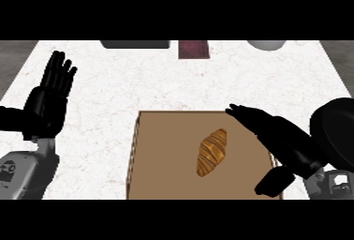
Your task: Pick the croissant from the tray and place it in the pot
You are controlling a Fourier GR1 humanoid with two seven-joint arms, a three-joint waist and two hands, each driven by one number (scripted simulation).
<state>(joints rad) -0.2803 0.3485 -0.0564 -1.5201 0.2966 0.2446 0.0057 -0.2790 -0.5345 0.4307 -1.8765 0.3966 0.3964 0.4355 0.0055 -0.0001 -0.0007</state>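
Head view, looking steeply down on the bench (pixel 173 79): nearest the camera, the right robot hand (pixel 266 126) reaches over the right side of the brown tray (pixel 155 183), its fingers stretched out straight and pointing up and to the left, its thumb hanging low near the tray's bottom right corner. It holds nothing. The croissant (pixel 212 152) lies untouched in the middle of the tray, set on a slant, just left of that hand and apart from it; a strip of bare tray shows between the pastry and the dark fingers.

At the right edge sits the black pot (pixel 335 129), partly cut off by the frame and partly behind the right forearm, just beside the tray. Nothing of its inside can be made out from here.

By the look of it, the task is barely begun: the pick has not yet been made, and the lift, the carry to the right and the drop into the pot all remain.

On the left, the left robot hand (pixel 50 96) rests open, fingers up, well clear of the tray.

Farther back, along the bench's far edge, stand a dark grey object (pixel 136 44), a dark red block (pixel 194 49) and a pale rounded object (pixel 268 44), all well apart from the work.
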